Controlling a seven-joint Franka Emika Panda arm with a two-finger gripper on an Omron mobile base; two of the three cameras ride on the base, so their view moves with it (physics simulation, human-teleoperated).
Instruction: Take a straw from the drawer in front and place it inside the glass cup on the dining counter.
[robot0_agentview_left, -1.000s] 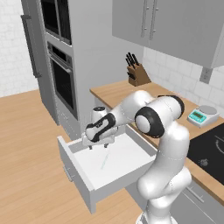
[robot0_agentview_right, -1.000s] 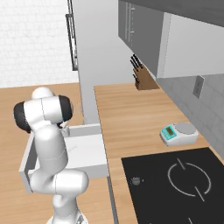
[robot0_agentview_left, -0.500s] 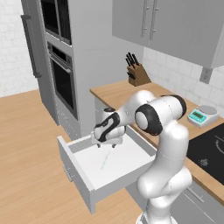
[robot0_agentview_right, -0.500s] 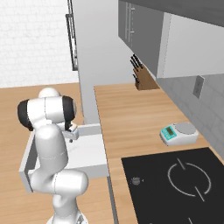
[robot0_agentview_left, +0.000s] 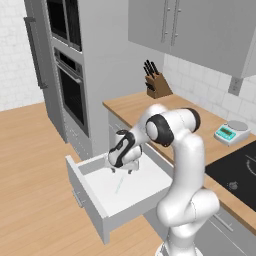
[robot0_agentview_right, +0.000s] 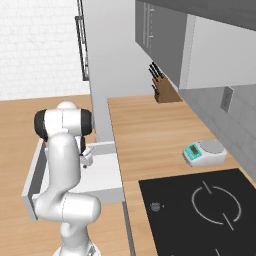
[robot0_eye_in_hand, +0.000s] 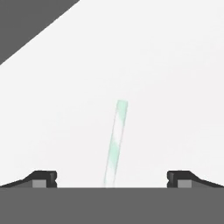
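Gripper (robot0_agentview_left: 121, 171) moved from drawer's (robot0_agentview_left: 95, 197) rear-left corner toward centre, dropped lower inside, fingers spread wide. Now directly over straw (robot0_agentview_left: 119, 184); straw (robot0_eye_in_hand: 116, 142) sits between fingertips (robot0_eye_in_hand: 43, 178) in hand view.

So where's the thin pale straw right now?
The thin pale straw lies flat on the open grey drawer's white floor, directly below the open gripper.

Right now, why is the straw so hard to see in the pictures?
In the left base view the straw is a thin pale line on the drawer's white floor, with almost no shadow. The hand view shows it sharper, with faint green stripes, between the open gripper tips.
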